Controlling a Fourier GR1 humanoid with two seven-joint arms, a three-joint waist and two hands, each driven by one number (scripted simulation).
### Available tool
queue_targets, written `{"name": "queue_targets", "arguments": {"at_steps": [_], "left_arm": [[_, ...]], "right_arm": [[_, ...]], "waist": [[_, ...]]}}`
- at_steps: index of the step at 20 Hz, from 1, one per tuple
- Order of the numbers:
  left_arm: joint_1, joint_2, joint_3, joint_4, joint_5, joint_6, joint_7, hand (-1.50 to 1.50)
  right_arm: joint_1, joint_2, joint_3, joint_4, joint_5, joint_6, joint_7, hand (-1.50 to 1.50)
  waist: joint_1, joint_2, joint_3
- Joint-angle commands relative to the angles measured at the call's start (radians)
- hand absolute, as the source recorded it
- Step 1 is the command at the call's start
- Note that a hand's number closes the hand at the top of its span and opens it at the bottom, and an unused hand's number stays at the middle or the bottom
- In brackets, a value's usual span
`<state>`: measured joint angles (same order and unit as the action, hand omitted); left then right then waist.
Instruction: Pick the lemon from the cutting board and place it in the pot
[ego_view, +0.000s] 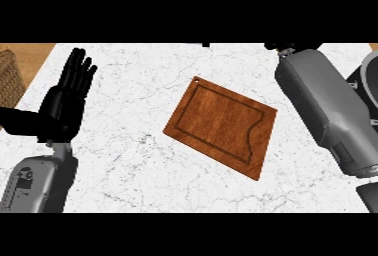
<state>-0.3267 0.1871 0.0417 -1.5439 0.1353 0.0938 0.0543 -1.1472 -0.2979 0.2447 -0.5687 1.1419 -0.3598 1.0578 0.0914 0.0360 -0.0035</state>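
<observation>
The wooden cutting board (221, 126) lies tilted in the middle of the white marble counter (140, 165), and nothing rests on it. No lemon shows anywhere. My right forearm (325, 110) stretches up along the right side to the top edge, where only a black bit of the right hand (286, 48) shows. Beside that forearm, at the right edge, curves a grey rim that looks like the pot (370, 67), mostly cut off. My left hand (63, 107) rests open at the left, fingers straight and pointing up.
A woven basket (7, 75) pokes in at the left edge on a wooden surface (33, 52) beyond the counter's corner. A dark part (369, 197) sits at the lower right edge.
</observation>
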Motion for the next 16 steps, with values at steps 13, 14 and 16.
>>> {"name": "queue_targets", "arguments": {"at_steps": [13,14,16], "left_arm": [[0.006,0.017,0.034,-0.002,-0.012,0.033,0.035,0.00],[0.056,0.002,0.023,-0.009,-0.011,0.021,-0.001,0.00],[0.025,0.006,0.036,0.035,-0.024,0.034,-0.011,0.00]], "right_arm": [[-0.029,-0.095,-0.108,0.181,0.224,-0.134,0.306,1.50],[-0.034,-0.115,-0.125,0.174,0.211,-0.108,0.269,1.50],[0.009,-0.124,-0.142,0.162,0.214,-0.137,0.262,1.50]], "waist": [[-0.074,-0.031,0.004],[-0.077,-0.034,0.004],[-0.091,-0.034,0.004]]}}
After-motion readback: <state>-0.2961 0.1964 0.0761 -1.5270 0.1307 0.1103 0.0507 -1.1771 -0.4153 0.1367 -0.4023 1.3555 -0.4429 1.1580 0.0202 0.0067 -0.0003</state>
